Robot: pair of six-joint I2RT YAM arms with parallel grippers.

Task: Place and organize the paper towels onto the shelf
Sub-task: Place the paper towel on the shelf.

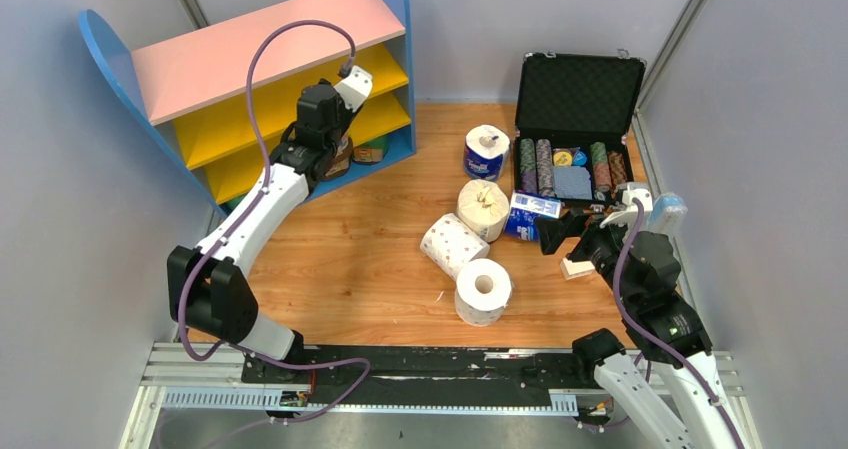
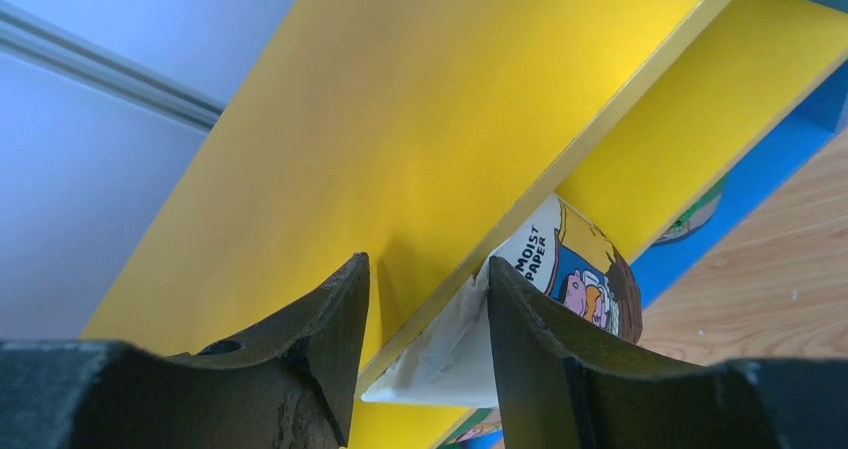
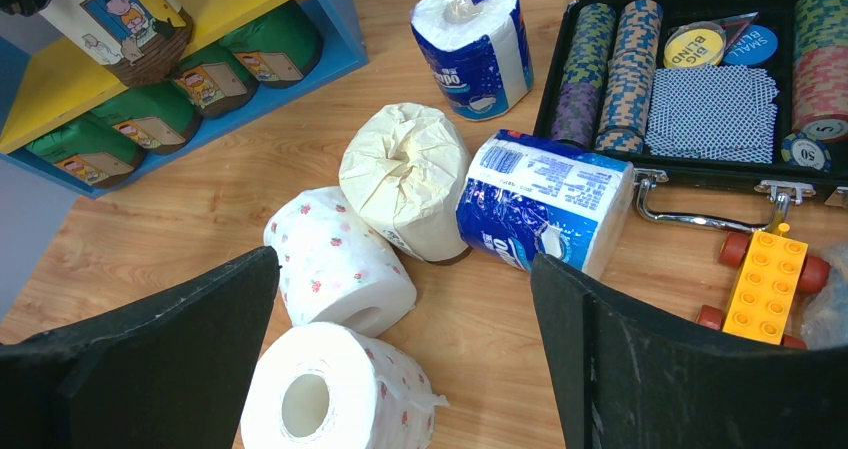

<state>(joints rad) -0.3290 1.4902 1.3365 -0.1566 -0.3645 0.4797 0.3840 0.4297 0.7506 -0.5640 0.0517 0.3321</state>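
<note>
While one of the left fingers (image 2: 428, 344) pushes against a cartoon-printed roll (image 2: 560, 269) marked "moist paper", pressing it up against the front edge of a yellow inner board (image 2: 420, 119), the roll sits at the mouth of the shelf (image 1: 265, 54), whose pink top and blue sides stand at the far left of the table (image 1: 340, 269). From the right wrist view that same roll shows at the upper left, over the yellow board, and below it several green-wrapped rolls (image 3: 150, 114) stand upright in the bottom tier. The right fingers (image 3: 405, 359) are spread wide and released, grasping nothing, hanging above a loose cluster of rolls out on the wood: a cream-wrapped roll (image 3: 405, 179) standing in the middle, a blue-and-white wrapped roll (image 3: 545, 204) lying just beside it on the right, a white roll with small red dots (image 3: 335, 264) touching it on the left, and a bare white roll (image 3: 335, 394) with its hollow core facing up nearest the arm. Another blue-and-white roll (image 3: 472, 44) stands apart, farther back. Beside it lies an open black case (image 1: 580, 94) holding poker chip stacks (image 3: 605, 69), and a yellow toy brick car (image 3: 765, 284) sits near its handle.
</note>
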